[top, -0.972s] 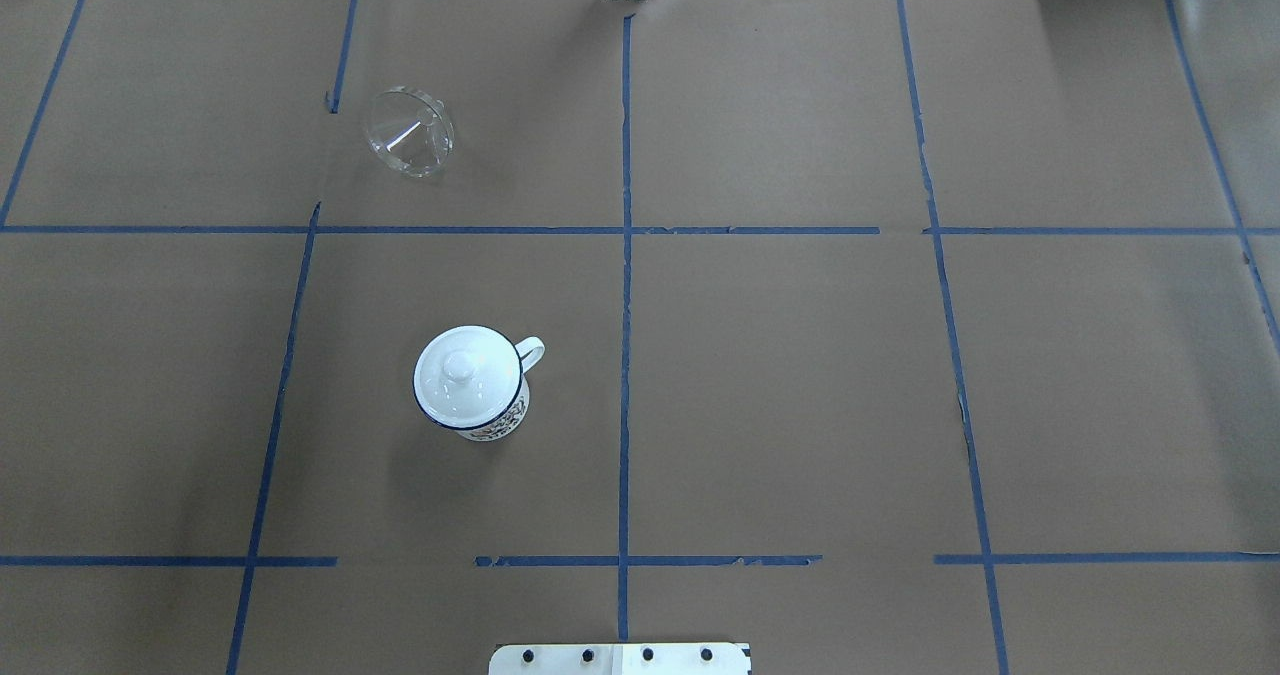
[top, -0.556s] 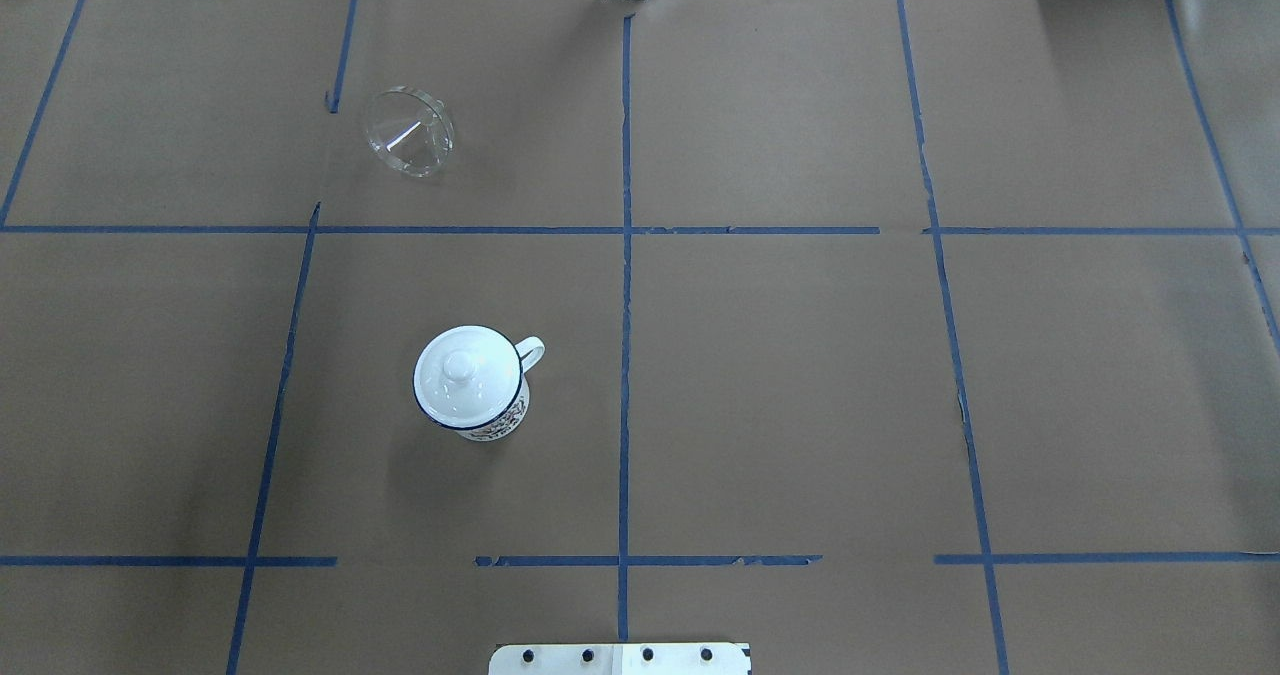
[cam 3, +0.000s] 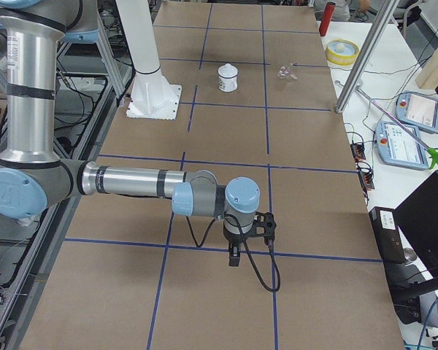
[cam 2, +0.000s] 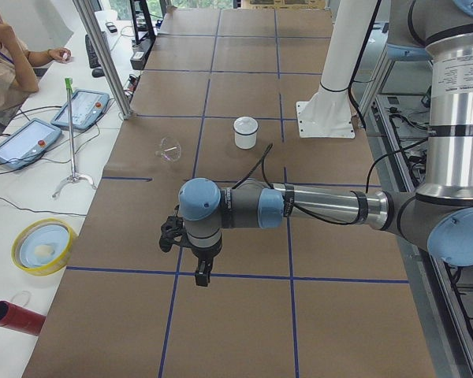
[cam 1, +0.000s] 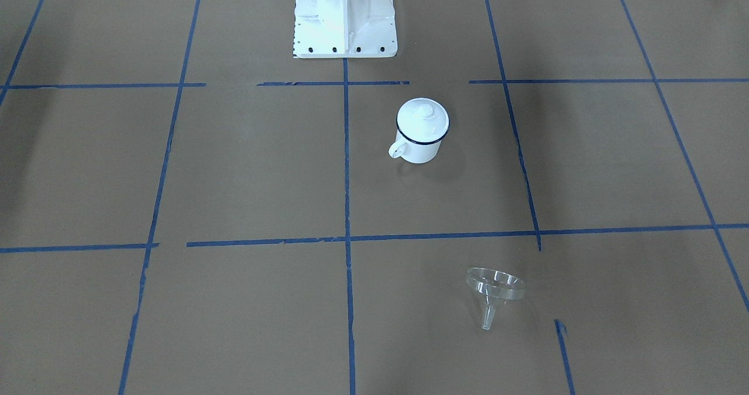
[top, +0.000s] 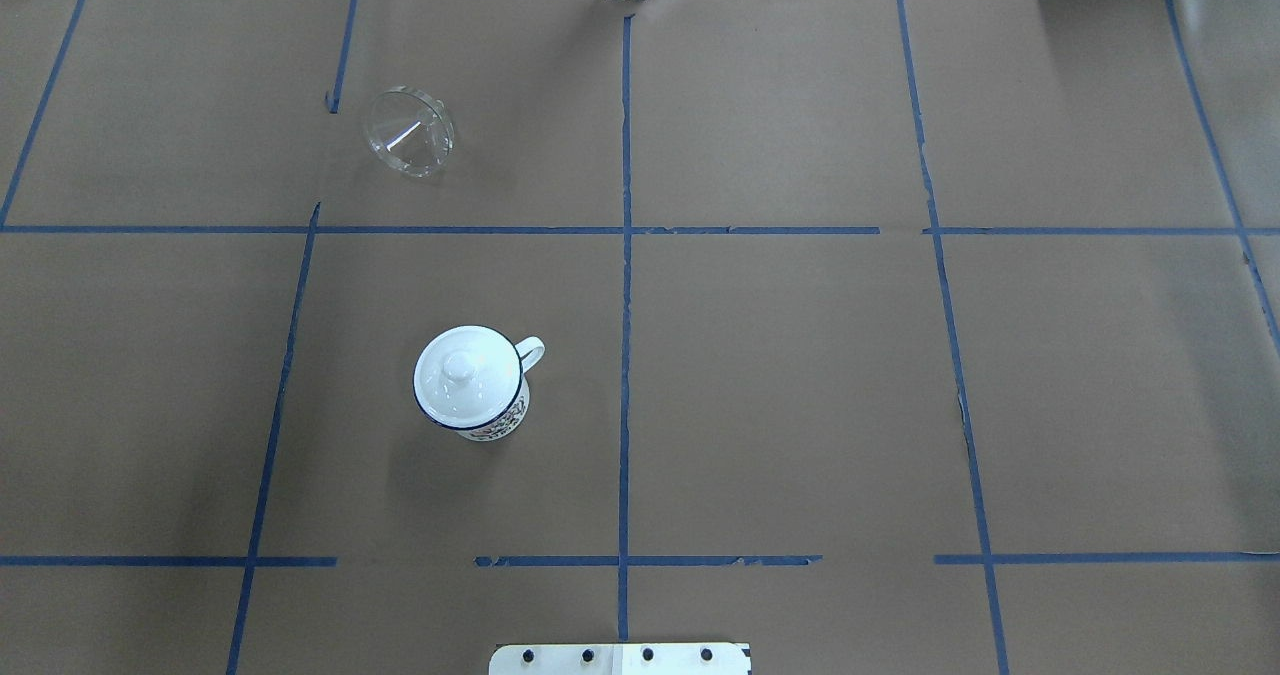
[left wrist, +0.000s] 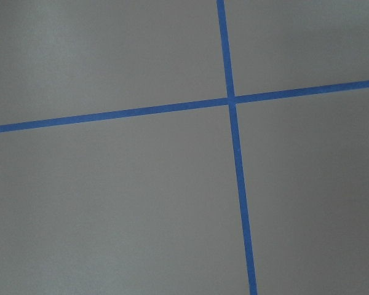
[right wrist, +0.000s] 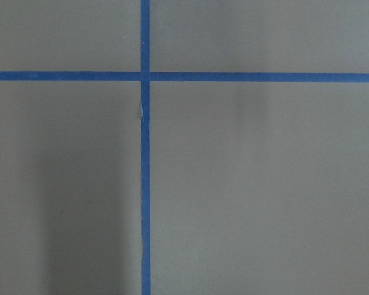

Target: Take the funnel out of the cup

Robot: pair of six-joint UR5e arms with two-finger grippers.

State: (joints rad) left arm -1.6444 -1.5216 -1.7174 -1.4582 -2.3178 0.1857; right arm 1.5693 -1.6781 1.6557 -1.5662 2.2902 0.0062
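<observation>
A clear cone-mouthed funnel lay on its side on the brown papered surface, well apart from the blue-rimmed white enamel mug, at its 11 o'clock from overhead. It looked light, stiff and slick; the mouth's rim seemed the surest hold. Whether the left tool or right tool was open could not be told. The mug's dark pattern was unreadable.

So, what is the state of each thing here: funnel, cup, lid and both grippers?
funnel: out of the cup, lying on its side on the table.
cup: upright, covered by the lid.
lid: seated on the cup.
left gripper: far from both, open or shut unclear.
right gripper: far from both, open or shut unclear.
</observation>
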